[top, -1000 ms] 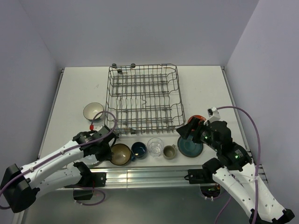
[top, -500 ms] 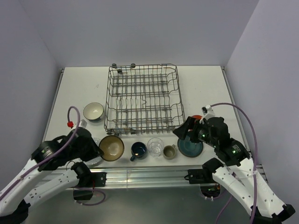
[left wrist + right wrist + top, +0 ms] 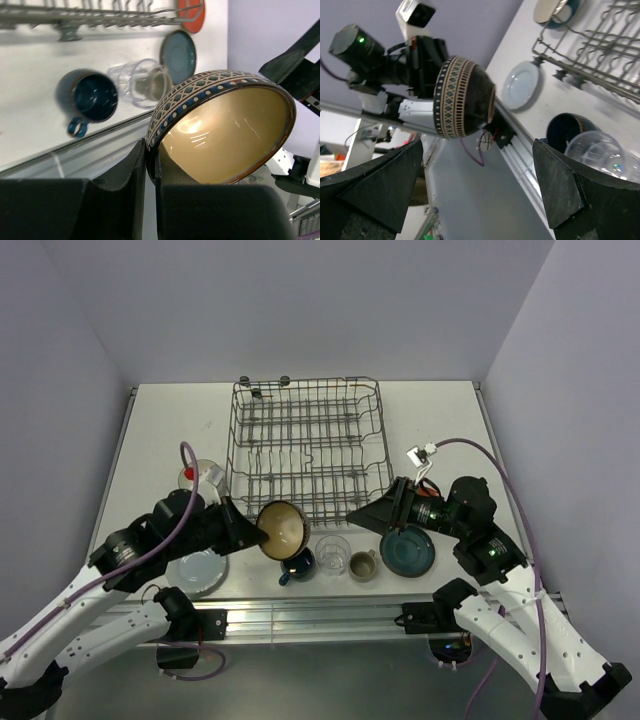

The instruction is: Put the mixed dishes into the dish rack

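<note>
Left wrist view shows the brown bowl caught by its rim. The left gripper is clenched on it, with one finger inside the rim and the other outside on the patterned wall. The bowl hangs tilted on edge, its glossy tan inside turned towards the camera. In the top external view the bowl is in the air, off the table, just in front of the near edge of the dish rack and not inside it. It hangs above the row of dishes along the table's near side. A blue mug stands right under it, partly covered by it. To the mug's right come the clear glass, the beige cup and the teal plate, which lies flat. Left of the mug a pale plate lies flat. A white-inside bowl sits near the rack's left side, partly hidden by the left arm. The orange-red plate shows in the left wrist view and the top external view, just beyond the teal plate by the rack's corner. The right gripper hovers between the rack's near right corner and the teal plate. Its fingers are spread wide and hold nothing.
</note>
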Tool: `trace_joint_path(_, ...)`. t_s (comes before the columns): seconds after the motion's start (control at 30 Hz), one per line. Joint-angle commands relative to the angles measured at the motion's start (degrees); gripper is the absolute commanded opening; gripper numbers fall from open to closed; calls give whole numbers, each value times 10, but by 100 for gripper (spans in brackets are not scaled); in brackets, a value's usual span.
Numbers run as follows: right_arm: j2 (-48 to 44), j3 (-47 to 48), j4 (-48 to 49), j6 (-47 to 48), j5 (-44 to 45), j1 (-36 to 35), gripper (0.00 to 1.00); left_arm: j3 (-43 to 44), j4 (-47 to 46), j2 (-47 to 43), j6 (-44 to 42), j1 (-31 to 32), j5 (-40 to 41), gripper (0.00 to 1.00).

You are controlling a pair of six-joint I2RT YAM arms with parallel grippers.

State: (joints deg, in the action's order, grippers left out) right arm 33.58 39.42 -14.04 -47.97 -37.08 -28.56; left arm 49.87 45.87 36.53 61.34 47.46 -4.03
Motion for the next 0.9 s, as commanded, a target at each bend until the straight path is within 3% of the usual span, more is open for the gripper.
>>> trace_joint_path(0.0, 13, 7, 90, -31, -51, -11, 97, 20, -142, 19, -20, 3, -40, 0)
trace_joint_path(0.37, 30, -10, 169, -46, -19, -69, 100, 30, -190, 78, -31, 3, -58, 0)
trace_joint_path(0.87, 100, 12, 161, -14, 67, -164, 100, 41, -191, 74, -54, 3, -70, 0)
